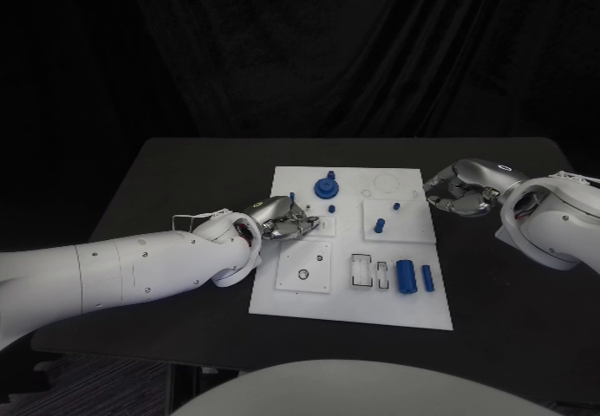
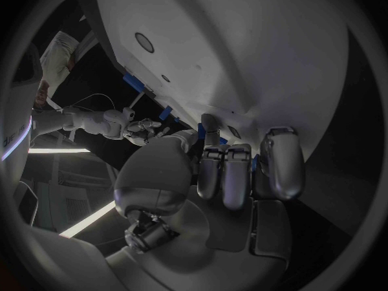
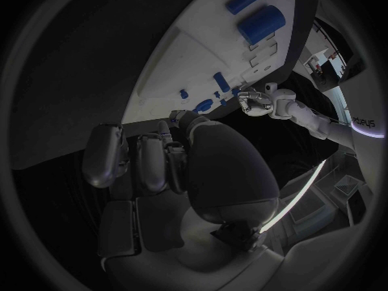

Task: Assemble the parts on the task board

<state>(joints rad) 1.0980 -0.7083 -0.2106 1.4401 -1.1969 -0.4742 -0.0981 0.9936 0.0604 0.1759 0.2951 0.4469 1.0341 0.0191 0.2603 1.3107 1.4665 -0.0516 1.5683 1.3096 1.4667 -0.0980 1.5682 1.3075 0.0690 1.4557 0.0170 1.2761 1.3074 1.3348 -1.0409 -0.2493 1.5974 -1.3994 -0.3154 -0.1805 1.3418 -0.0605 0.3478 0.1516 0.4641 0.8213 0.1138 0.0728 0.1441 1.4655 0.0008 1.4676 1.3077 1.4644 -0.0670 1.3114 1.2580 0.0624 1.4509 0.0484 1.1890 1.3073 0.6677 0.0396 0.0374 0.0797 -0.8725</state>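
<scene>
Left arm [image 1: 125, 273] fills the near left of the head view, reaching in over the black desk [image 1: 187, 173] to the board's left edge. Left hand [image 1: 285, 218] sits at that edge, fingers curled in over the board [image 1: 375, 312]; the left wrist view shows a bit of blue between the fingers [image 2: 235, 174], but cannot tell whether it is pinched or just lies beneath them. Board lies mid-desk, white, with inset square plates. Near right part of it: a fat blue cylinder [image 1: 407, 276] lying flat, a thinner blue rod [image 1: 427, 277] just beside it on the right, both also seen in the right wrist view. Further back: a small blue peg [image 1: 379, 226] and a smaller blue stud [image 1: 396, 206] on the right-hand plate. Far left of the board: a blue round piece with a post [image 1: 326, 185], upright. Right hand [image 1: 454, 195] hovers at the board's far right edge, fingers curled inward, nothing visible in them. Hands are well apart, the board between.
</scene>
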